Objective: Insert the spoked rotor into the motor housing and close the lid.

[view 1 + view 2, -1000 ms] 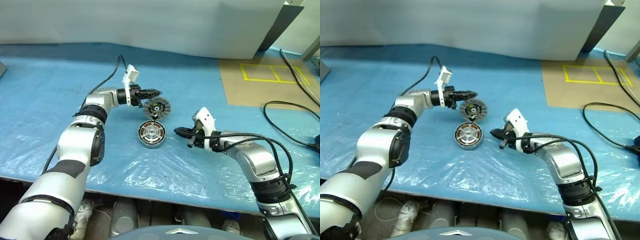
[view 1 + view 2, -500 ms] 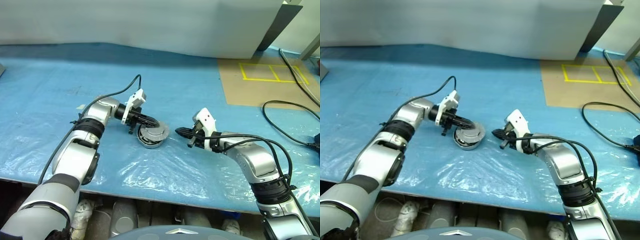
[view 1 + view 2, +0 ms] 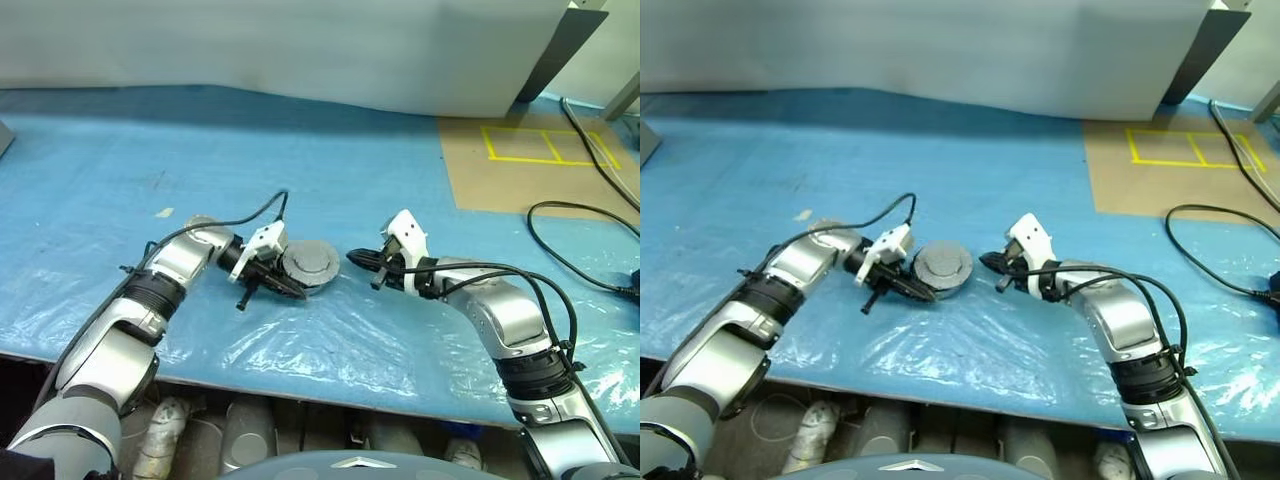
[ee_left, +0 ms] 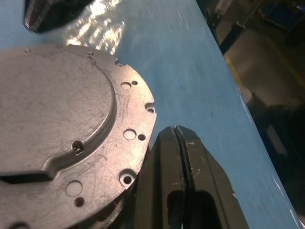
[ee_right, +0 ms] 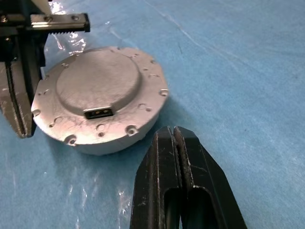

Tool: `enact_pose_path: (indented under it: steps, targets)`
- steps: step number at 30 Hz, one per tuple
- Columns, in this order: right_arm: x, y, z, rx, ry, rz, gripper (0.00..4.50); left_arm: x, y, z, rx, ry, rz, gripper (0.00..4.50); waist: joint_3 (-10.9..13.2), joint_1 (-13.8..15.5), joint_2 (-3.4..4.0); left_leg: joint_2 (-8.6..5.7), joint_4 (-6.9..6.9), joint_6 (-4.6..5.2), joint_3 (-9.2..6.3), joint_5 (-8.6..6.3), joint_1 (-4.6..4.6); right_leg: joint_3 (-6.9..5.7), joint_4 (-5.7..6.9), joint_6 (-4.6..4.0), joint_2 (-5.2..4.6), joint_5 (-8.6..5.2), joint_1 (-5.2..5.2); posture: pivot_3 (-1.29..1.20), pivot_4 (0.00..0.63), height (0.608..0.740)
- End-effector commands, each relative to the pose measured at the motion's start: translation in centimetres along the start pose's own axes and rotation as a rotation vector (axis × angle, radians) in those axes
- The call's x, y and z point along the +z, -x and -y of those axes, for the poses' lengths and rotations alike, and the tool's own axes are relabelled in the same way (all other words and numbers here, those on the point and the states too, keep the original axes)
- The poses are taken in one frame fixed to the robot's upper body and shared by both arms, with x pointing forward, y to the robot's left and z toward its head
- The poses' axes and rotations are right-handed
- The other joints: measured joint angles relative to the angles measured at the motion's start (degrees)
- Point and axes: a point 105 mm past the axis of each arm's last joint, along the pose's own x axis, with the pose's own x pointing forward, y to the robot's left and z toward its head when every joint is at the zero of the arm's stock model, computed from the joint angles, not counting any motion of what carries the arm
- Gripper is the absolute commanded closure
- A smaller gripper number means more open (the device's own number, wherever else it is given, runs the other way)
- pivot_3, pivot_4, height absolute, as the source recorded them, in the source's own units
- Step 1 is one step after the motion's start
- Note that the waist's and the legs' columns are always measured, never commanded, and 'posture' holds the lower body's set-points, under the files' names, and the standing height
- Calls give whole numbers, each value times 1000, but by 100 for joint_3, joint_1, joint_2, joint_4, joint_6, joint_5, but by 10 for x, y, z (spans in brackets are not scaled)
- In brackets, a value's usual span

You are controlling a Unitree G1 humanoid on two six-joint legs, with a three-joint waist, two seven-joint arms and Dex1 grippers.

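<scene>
Blue plastic-covered table [image 3: 420, 330] fills frame | tan mat [image 3: 520, 165] upper right | lid [image 3: 308, 264] plain face up, seated on motor housing, frame centre | left gripper [image 3: 292, 292] pinched closed, against lid's lower-left edge | right gripper [image 3: 356, 260] pinched closed, empty, just right of lid

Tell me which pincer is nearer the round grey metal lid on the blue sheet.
Left. The left pincer, shut, lies against the round grey metal lid at its near-left edge; the right pincer, shut, sits apart to its right.
</scene>
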Motion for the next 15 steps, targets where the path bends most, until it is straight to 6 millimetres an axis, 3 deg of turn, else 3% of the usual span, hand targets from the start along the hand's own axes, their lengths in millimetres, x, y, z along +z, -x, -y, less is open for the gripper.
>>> enact_pose_path:
  steps: [1,4,9,15]
  targets:
    - [23,8,-7,54,30,86,4500,58,35,-11,124,-81,173,4462,0,-5,0,0,0,0,0,0,0,0,3,0,1,0,0,0,150,740]
    - [29,13,-8,63,67,90,4500,77,56,5,130,-94,233,4462,0,-55,2,-1,-1,0,0,0,4,6,4,4,4,3,-1,0,150,740]
    - [39,8,-18,131,131,89,4500,70,75,33,172,-79,178,4462,2,-138,12,-1,-30,-2,3,0,12,7,-6,6,9,-1,-2,0,150,740]
    - [49,-12,-17,148,158,113,4500,60,89,27,313,-46,155,4462,4,-137,15,5,-14,-1,2,0,4,-2,1,-6,8,-8,-4,0,150,740]
